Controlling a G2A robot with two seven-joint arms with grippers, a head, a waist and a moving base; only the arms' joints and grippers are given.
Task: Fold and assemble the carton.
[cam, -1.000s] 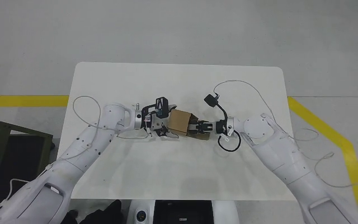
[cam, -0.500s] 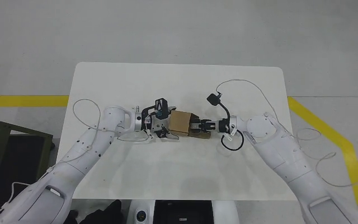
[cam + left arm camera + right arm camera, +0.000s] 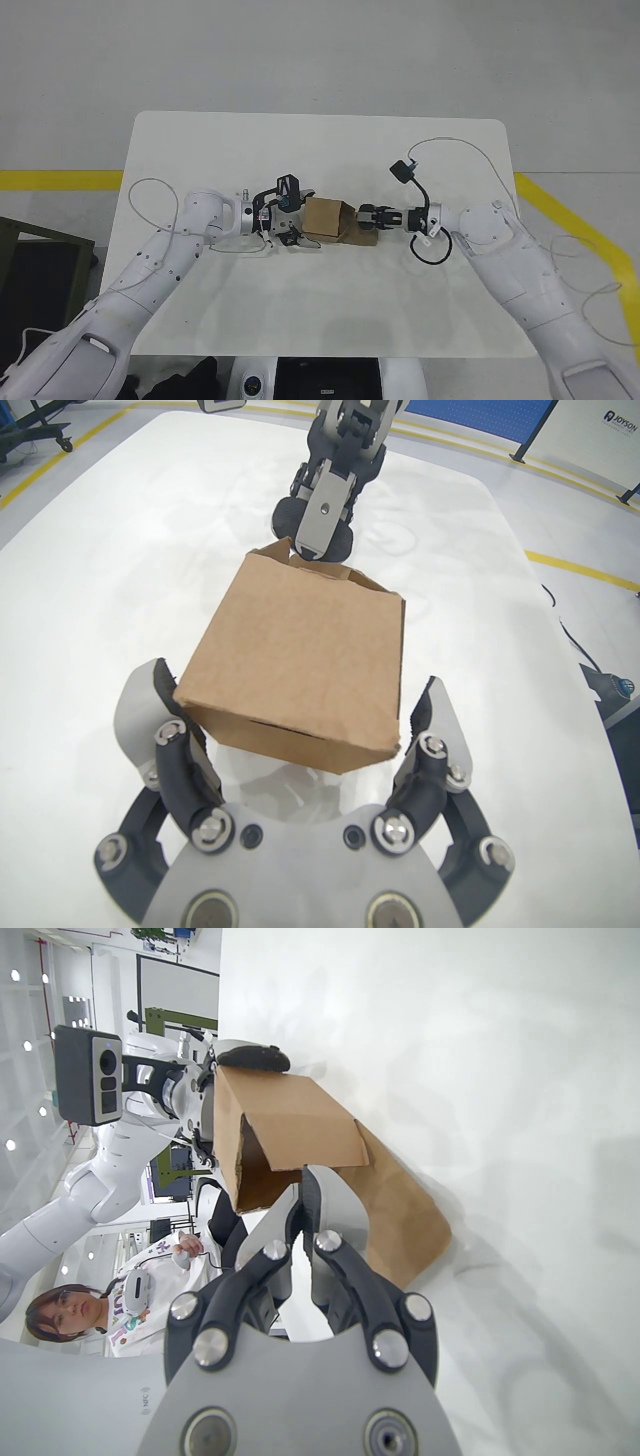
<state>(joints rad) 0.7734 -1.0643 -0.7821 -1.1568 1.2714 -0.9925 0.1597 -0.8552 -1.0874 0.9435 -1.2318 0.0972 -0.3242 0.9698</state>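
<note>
The brown carton (image 3: 323, 218) lies on its side mid-table, closed end toward my left gripper (image 3: 296, 222). In the left wrist view the carton (image 3: 300, 660) sits between the spread fingers (image 3: 160, 700), which do not grip it; left gripper (image 3: 297, 710) is wide open. The open end faces my right gripper (image 3: 364, 214). In the right wrist view one flap (image 3: 300, 1133) is folded partly across the opening and a longer flap (image 3: 405, 1218) lies flat on the table. Right gripper (image 3: 303, 1183) is shut, its tips just off the folded flap's edge.
The white table (image 3: 300, 140) has bare surface all around the carton. A thin white cable (image 3: 450, 150) loops over the table behind the right arm, and another (image 3: 150, 190) curls by the left arm.
The right gripper has drawn back to the right, out of the carton's open end, and the arm has swung away. The carton and the left gripper have stayed put.
</note>
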